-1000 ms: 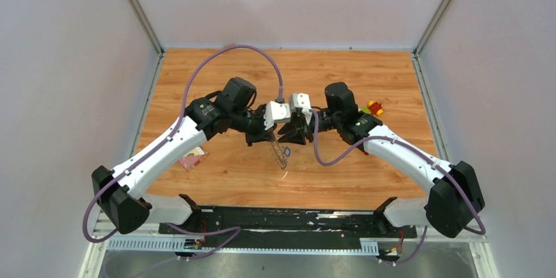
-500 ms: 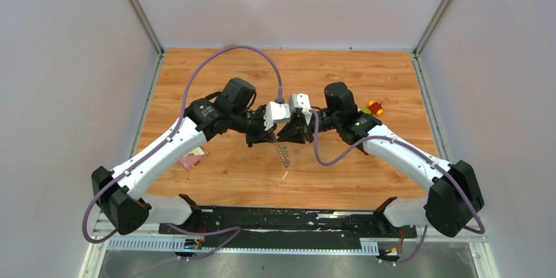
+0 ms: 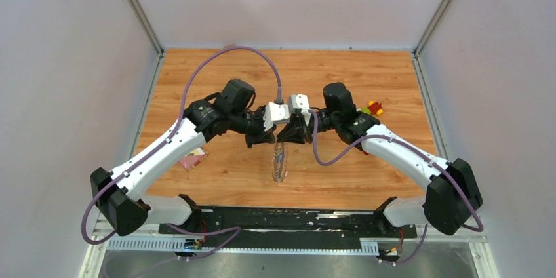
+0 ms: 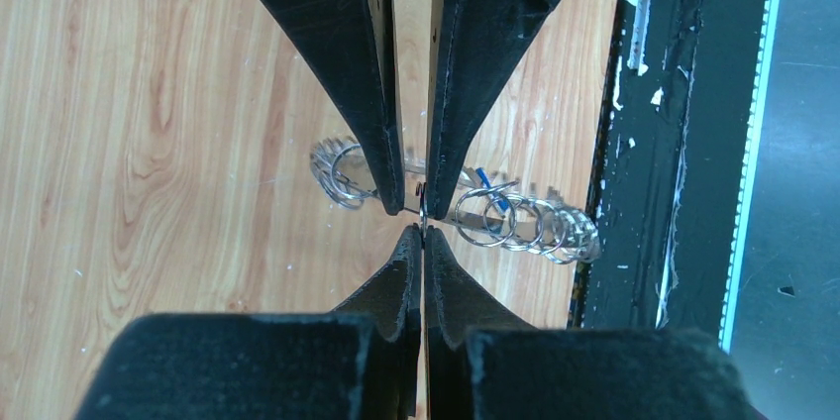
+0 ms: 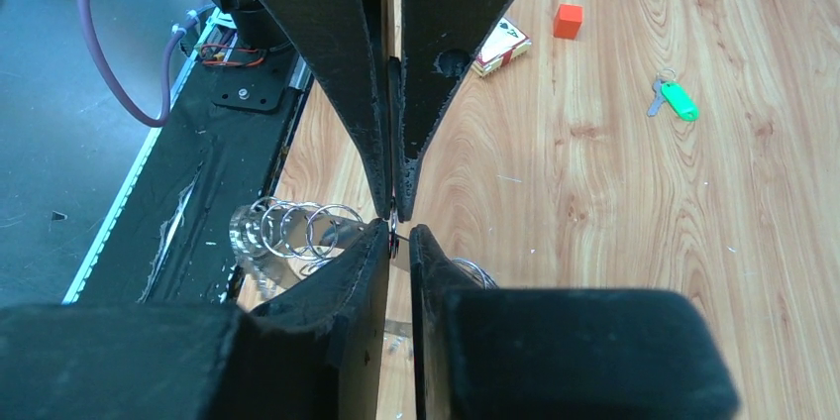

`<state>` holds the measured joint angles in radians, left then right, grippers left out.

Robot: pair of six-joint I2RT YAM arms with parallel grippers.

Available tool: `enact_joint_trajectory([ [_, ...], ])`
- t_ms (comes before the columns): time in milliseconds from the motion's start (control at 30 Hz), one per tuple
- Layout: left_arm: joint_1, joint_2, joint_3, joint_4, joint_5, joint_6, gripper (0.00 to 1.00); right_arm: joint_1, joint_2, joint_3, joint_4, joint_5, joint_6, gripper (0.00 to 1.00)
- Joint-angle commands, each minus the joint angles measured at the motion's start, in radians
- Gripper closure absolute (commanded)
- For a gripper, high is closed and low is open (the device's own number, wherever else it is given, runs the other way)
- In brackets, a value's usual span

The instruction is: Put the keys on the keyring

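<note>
Warm orange wood-grain surface, boxed in by plain pale walls. The keyring, a bunch of shiny silver wire loops, hangs mid-surface between both arms. The left tool is pinched tight on its wire. The right tool sits nearly closed around it, can't tell if it's gripping. The green key, plastic-headed, lies flat on the wood, well apart.

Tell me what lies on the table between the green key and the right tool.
Only bare wood. In the right wrist view the green key lies on the table well apart from the right tool, and nothing sits on the stretch between.
</note>
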<state>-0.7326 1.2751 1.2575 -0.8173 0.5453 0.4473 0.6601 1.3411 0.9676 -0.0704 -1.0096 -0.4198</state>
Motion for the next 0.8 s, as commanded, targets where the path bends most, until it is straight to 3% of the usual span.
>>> enact_joint_trajectory([
  [0, -0.008, -0.028, 0.009, 0.071, 0.033, -0.02, 1.0, 0.016, 0.01, 0.02, -0.004, -0.026, -0.01, 0.86],
  [367, -0.008, -0.034, -0.003, 0.092, 0.042, -0.028, 1.0, 0.022, 0.015, 0.017, -0.005, -0.026, -0.012, 0.86],
  [567, -0.008, -0.053, -0.026, 0.116, 0.051, -0.028, 1.0, 0.021, 0.006, 0.013, -0.003, -0.02, -0.018, 1.0],
  [767, -0.008, -0.076, -0.047, 0.133, 0.058, -0.018, 1.0, 0.022, 0.0, 0.013, -0.005, -0.02, -0.018, 1.0],
])
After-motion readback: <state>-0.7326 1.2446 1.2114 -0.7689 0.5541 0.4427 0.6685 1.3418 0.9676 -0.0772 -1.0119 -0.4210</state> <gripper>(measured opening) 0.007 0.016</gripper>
